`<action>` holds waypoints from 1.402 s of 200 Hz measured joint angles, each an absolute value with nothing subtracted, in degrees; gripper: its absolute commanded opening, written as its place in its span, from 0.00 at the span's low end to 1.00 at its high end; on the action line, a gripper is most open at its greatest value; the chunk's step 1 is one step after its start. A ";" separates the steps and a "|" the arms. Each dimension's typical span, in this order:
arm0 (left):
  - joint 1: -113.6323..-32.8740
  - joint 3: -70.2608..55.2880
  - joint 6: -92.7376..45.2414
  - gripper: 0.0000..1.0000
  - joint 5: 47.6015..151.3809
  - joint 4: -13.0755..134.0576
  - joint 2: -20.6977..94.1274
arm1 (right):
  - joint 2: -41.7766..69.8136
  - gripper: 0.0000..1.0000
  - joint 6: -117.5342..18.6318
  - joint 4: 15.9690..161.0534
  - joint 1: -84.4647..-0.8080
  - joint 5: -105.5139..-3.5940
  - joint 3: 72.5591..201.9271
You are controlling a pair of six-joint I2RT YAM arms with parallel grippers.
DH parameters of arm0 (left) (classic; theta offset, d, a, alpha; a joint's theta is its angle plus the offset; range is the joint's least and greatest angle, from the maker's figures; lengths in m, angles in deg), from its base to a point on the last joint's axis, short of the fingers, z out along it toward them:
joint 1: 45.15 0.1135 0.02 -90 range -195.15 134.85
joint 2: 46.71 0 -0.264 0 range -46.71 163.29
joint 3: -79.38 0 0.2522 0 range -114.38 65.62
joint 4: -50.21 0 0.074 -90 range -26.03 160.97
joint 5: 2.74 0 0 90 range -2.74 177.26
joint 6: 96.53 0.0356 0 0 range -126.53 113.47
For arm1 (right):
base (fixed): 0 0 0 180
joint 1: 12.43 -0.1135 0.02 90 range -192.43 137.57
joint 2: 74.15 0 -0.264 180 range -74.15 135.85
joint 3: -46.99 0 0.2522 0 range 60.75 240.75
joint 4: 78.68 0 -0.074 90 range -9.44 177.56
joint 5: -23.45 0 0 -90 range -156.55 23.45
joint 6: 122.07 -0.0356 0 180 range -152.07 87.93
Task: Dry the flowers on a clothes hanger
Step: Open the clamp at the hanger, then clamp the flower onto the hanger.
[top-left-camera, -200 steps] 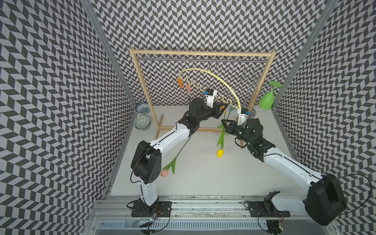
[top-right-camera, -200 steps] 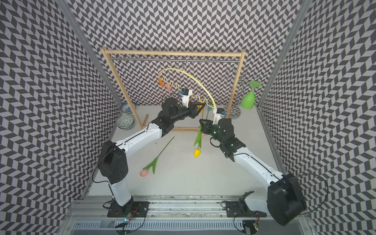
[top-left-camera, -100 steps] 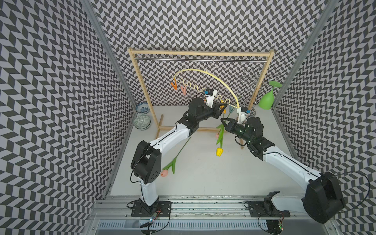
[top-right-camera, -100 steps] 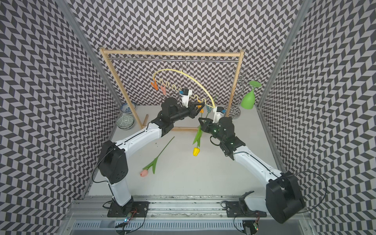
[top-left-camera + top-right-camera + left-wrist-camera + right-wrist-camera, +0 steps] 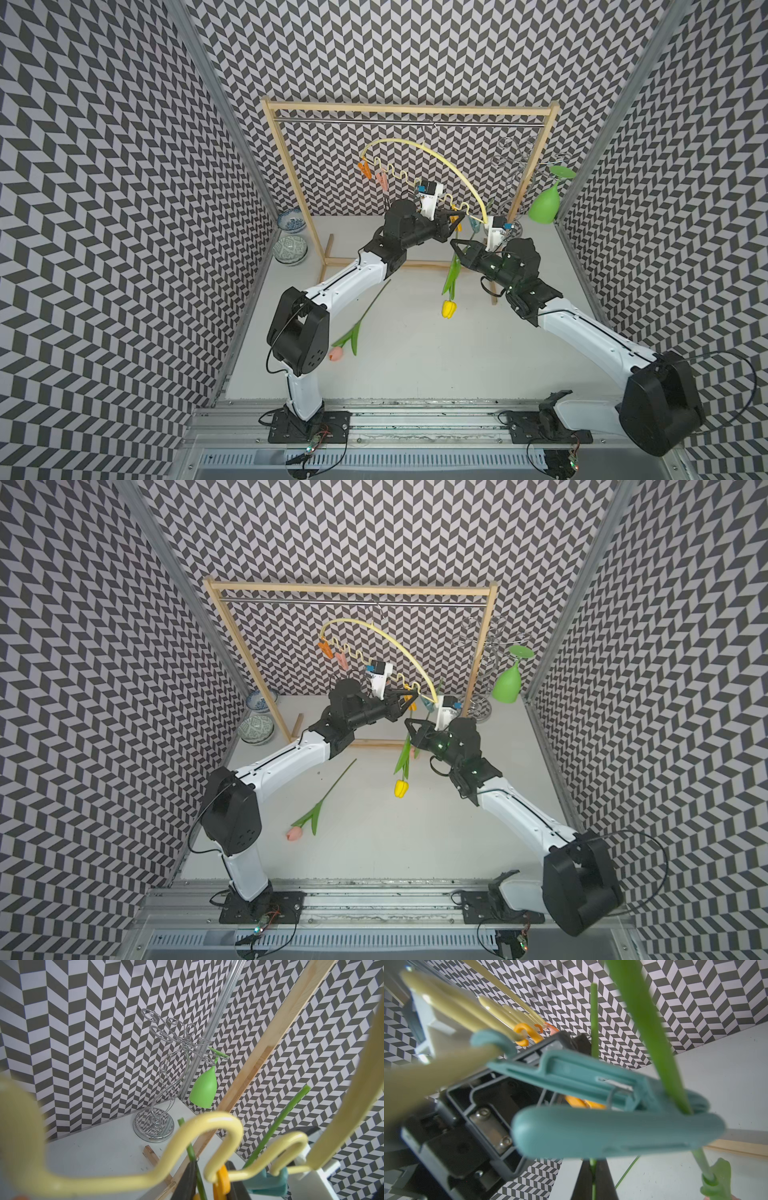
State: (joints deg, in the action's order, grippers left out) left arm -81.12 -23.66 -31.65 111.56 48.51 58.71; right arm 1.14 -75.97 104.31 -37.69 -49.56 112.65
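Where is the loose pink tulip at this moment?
In both top views the pink tulip lies on the table, at the robot's left, beside the left arm's black elbow.

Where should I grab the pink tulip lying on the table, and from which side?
Probably its bare stem beyond the leaves, from straight above, jaws across it: the pink tulip lies flat on the table, stem thin and unobstructed there.

3 tulips: yellow tulip (image 5: 450, 276) in right claw (image 5: 455, 248), pink one (image 5: 354, 334) well back of left claw (image 5: 454, 217), one stem (image 5: 655, 1039) in blue pin (image 5: 612, 1130) beside right claw. 4 pins (image 5: 365, 169): orange pin (image 5: 221, 1178) in left claw. 2 bowls (image 5: 291, 249), 1 glass (image 5: 544, 205), 1 hanger (image 5: 207, 1119), 1 rack (image 5: 409, 109), 1 stand (image 5: 154, 1126).
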 measured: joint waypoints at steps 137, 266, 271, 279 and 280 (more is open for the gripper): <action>-80.99 -23.46 -31.63 0.60 113.06 48.62 58.71 | 1.18 0.22 -74.68 104.77 -37.62 -48.71 112.65; -79.74 -12.90 -30.49 1.00 113.52 46.54 55.02 | -8.43 0.57 -65.76 98.02 -37.36 -46.59 108.41; -79.72 -12.55 -30.36 1.00 113.61 46.54 54.89 | -8.85 0.58 -65.37 97.76 -37.36 -46.17 108.39; -79.72 -11.83 -30.19 1.00 113.48 46.56 54.52 | -9.64 0.61 -64.67 97.21 -37.36 -45.41 108.32; -79.72 -11.74 -30.19 1.00 113.50 46.59 54.49 | -9.74 0.62 -64.64 97.14 -37.36 -45.34 108.30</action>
